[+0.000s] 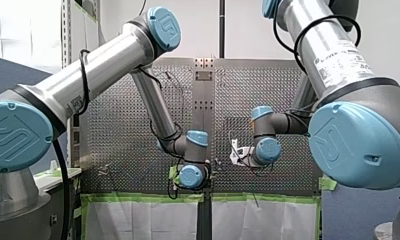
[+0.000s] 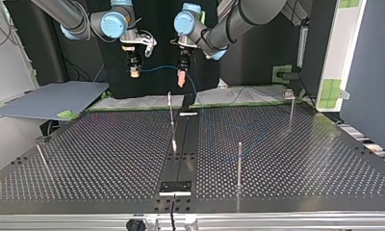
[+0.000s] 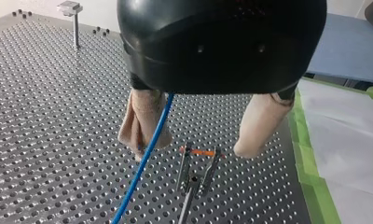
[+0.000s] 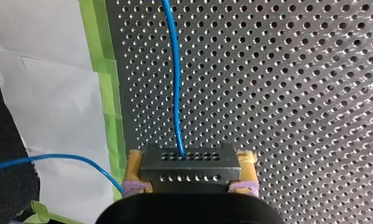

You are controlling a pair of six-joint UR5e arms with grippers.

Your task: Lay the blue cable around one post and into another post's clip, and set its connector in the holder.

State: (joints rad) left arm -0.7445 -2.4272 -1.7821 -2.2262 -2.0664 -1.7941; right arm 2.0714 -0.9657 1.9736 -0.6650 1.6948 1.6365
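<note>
My right gripper [image 4: 191,159] clamps the connector [image 4: 188,171]; my left gripper [image 3: 190,150], fingers spread, has the blue cable [image 3: 142,161] alongside one pad [image 3: 134,122].

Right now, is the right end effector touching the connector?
Touching. The right wrist view shows my right end effector clamping the connector on both sides, no gap.

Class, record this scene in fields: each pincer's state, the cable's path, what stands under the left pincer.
Right pincer: shut on grey perforated metal connector block
Left pincer: open, beige pads apart
Thin blue cable: runs from connector, along one left pad
Under left pincer: metal clip-topped post on perforated metal table
</note>
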